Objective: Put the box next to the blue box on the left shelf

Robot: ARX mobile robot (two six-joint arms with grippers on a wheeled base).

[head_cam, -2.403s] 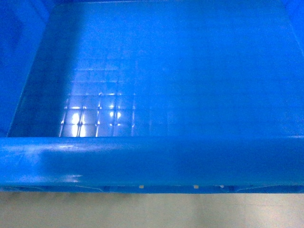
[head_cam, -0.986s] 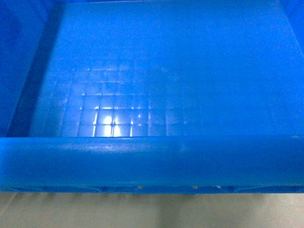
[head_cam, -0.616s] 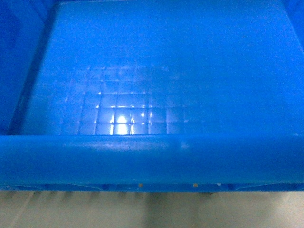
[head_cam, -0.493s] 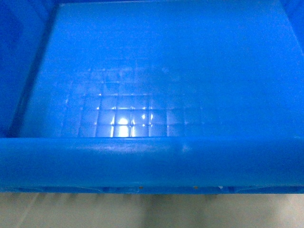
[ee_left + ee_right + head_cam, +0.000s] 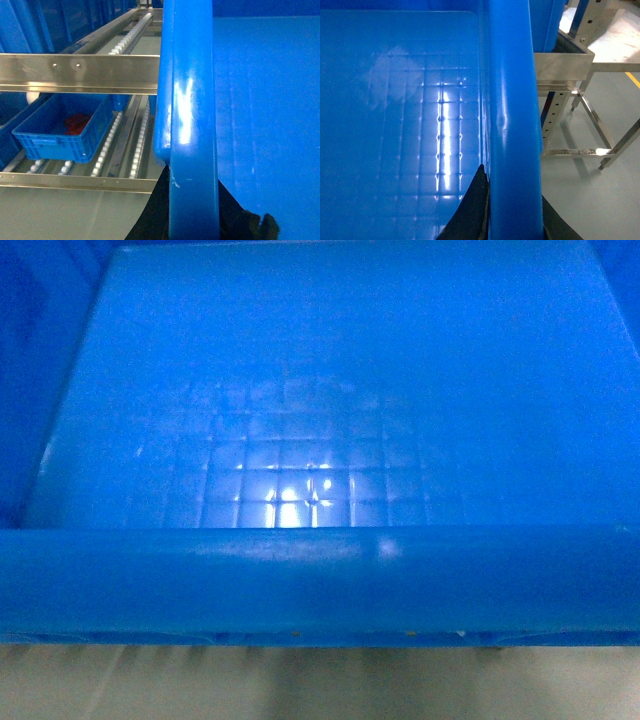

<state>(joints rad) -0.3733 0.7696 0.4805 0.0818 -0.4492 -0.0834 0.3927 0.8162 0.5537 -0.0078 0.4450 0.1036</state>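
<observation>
While held off the floor (image 5: 320, 685) between both arms, fills the head view almost wholly: shown there as the box (image 5: 320, 390), open side up, grid-embossed bottom bare, near rim running side to side across the lower frame.

Gripped at two opposite rims. On the left, pinched by the left gripper (image 5: 194, 217), with one dark finger (image 5: 150, 215) outside the rolled rim and another inside the wall. Closed down to the thickness of that rim, so neither wide open nor fully together. On the right, clamped likewise by the right gripper (image 5: 514, 212), with a black finger (image 5: 470, 207) against the inner wall and its partner outside.

Placed therefore directly between the two grippers, with the long axis apparently spanning from one to the other, though not confirmed from these views. Judged as mid-carry, not yet set down.

Beyond the left rim, toward the roller shelf (image 5: 80, 67): steel rails, white rollers, and on the lower level a small blue crate (image 5: 65, 127) holding something red. Higher and farther left, blue ribbed walls (image 5: 30, 25), possibly the blue box of the task; cannot tell for certain.

Nearer to that shelf on the left arm's side. Calls next, by this reading, for travel leftward and forward with both grips kept level.

To the right, a steel frame (image 5: 565, 65) standing on the floor with a blue box-like thing on it.
</observation>
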